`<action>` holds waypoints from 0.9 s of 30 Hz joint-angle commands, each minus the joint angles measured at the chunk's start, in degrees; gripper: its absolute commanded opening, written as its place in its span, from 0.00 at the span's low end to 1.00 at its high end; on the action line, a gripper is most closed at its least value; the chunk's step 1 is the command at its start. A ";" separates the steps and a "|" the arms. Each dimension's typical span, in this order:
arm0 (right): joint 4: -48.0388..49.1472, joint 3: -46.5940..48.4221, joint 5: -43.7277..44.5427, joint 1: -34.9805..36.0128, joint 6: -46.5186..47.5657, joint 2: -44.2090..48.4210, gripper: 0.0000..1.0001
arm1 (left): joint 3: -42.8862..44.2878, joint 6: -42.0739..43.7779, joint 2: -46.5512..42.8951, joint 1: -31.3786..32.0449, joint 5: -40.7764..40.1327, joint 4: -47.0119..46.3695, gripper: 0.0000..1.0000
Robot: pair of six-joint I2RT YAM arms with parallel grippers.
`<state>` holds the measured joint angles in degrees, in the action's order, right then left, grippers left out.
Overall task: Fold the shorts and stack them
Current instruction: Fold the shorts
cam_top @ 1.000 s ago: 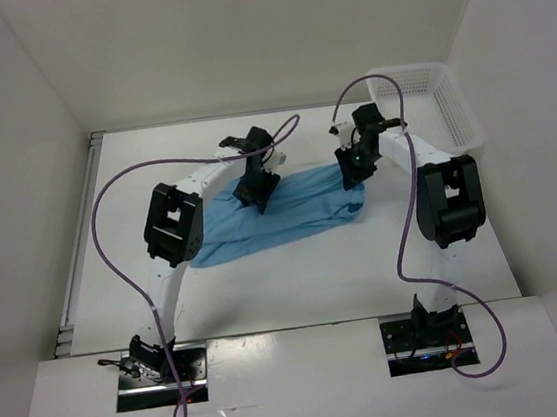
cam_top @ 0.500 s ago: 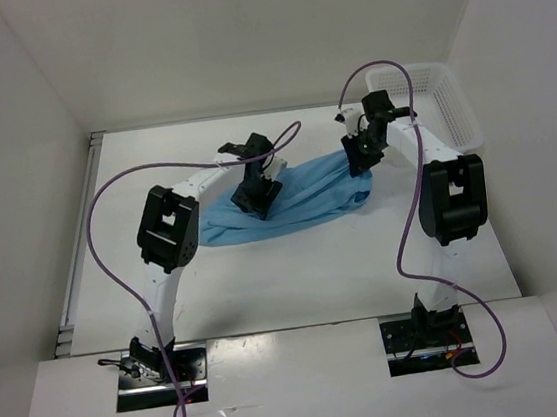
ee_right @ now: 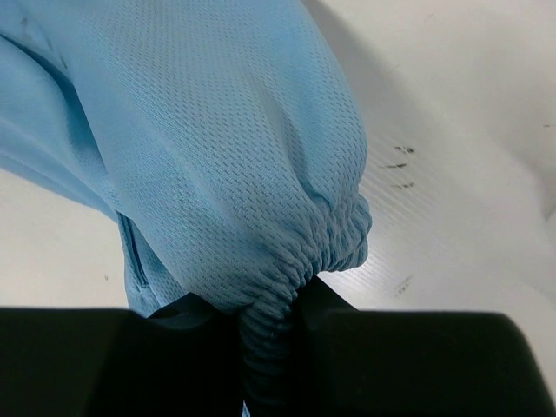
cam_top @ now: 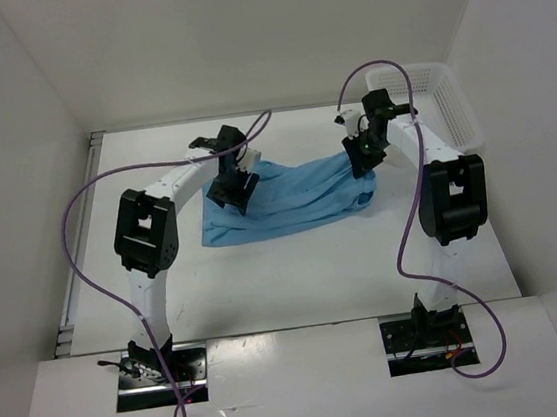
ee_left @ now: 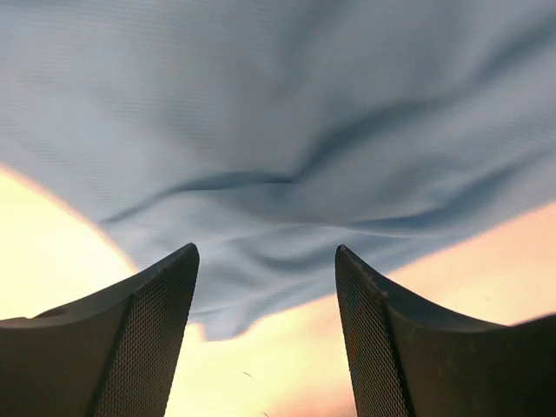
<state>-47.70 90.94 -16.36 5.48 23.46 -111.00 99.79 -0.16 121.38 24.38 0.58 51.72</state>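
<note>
The light sky-blue shorts (cam_top: pixel 298 198) lie stretched left to right across the middle of the white table. My left gripper (cam_top: pixel 232 194) hovers over their left part. In the left wrist view it (ee_left: pixel 266 252) is open, with the cloth (ee_left: pixel 278 113) just beyond the fingertips and a loose edge reaching between the fingers. My right gripper (cam_top: pixel 361 162) is at the shorts' right end. In the right wrist view it (ee_right: pixel 269 323) is shut on the gathered elastic waistband (ee_right: pixel 334 239), and the fabric (ee_right: pixel 217 130) hangs away from it.
A white mesh basket (cam_top: pixel 447 99) stands at the back right corner, just right of my right arm. White walls enclose the table (cam_top: pixel 296 272) on the left, back and right. Purple cables loop above both arms.
My left gripper has moved left along the shorts, and my right gripper moved right and back with the waistband. The cloth now lies a little further right and back.
</note>
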 commanded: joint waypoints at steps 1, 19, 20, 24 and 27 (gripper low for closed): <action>-5.28 6.35 1.86 0.15 1.49 1.93 0.00 | 2.43 0.16 -1.94 -5.47 -1.63 -1.98 0.72; -25.07 32.82 9.58 5.41 -4.99 -6.43 0.00 | 15.09 0.16 13.52 -6.80 7.86 -3.21 0.78; -25.07 31.86 10.11 6.64 -5.62 -6.42 0.00 | 15.96 0.16 15.10 -6.80 7.86 -2.69 0.75; -24.54 27.98 10.91 10.34 -8.60 -5.28 0.00 | 19.12 0.16 17.83 -6.80 9.18 -2.07 0.51; -24.02 31.03 11.53 13.15 -10.63 -6.42 0.00 | 21.32 0.16 18.97 -6.28 10.31 -1.54 0.39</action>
<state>-70.72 118.93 -6.33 18.15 16.43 -118.85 119.09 -0.34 137.56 18.13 8.16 49.50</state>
